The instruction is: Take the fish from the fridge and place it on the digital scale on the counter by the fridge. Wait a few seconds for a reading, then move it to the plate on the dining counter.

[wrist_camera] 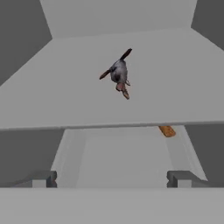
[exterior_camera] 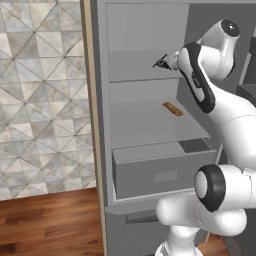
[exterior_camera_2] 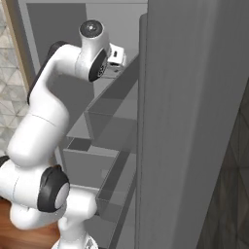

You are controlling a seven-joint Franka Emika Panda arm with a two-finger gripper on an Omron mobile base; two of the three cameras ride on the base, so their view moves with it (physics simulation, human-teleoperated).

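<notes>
Fridge (exterior_camera: 145,125) takes up most of the scene: tall grey cabinet, door swung open, pale shelves stacked inside w/ a grey drawer (exterior_camera: 155,172) below. White arm reaches in from the base; wrist sits at upper-shelf height in both base views.

Upper shelf (wrist_camera: 65,96) carries the fish (wrist_camera: 119,73), also seen as a small dark spiky shape (exterior_camera: 161,63) in the left base view, just beside the wrist. One shelf down lies a small orange-brown food item (exterior_camera: 172,108), off to the side and not part of the job; in the hand view it peeks out (wrist_camera: 166,130) under the upper shelf's front edge.

Gripper (wrist_camera: 113,178): fingers spread wide, nothing between them, tips apart at the bottom of the hand view.

Key relation: fish lies straight ahead of the fingers, further back on the shelf, roughly centred between the two tips, slightly toward the right one. Not touching, clear gap between. Its long axis runs diagonally in the hand view, tail down and slightly right, head end up and slightly left, so it's skewed vs. the line joining the fingertips, neither square across nor parallel.

Judgement: approach phase, grasp not yet made. Next move prob. needs fwd travel over the shelf edge plus some wrist roll so the jaws close across the slim body, not along it. Thin fins = easy to pinch badly or nudge away.
</notes>
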